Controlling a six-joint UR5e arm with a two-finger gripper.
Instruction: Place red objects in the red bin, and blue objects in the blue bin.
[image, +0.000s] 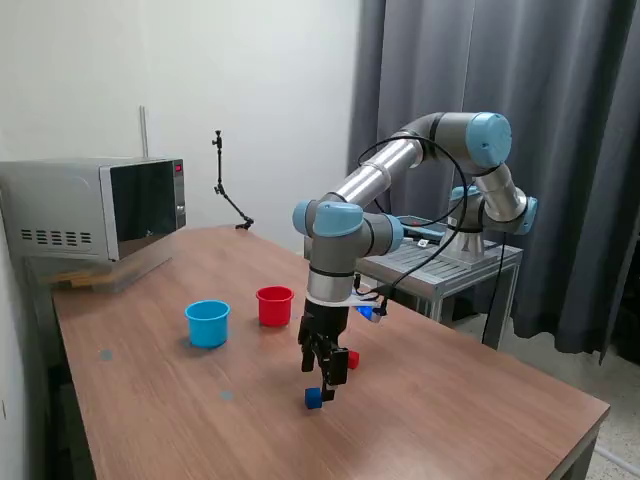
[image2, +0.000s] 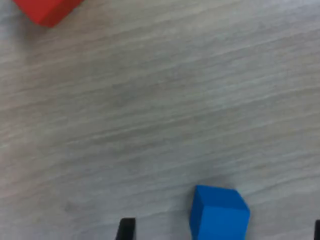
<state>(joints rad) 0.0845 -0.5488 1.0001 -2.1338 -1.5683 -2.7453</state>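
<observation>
The gripper (image: 322, 385) hangs low over the table (image: 450, 420), jaws spread, and a blue cube (image2: 219, 213) sits on the wood between the fingertips, ungripped. A red cube (image: 353, 359) lies just beside it. The red cup (image: 274, 305) and blue cup (image: 207, 323) stand mid-table, toward the microwave (image: 95, 205) corner; their contents cannot be seen. Sorting looks barely begun. No legible writing shows.

Two cups (image: 208, 323), two visible cubes (image: 314, 398)
</observation>
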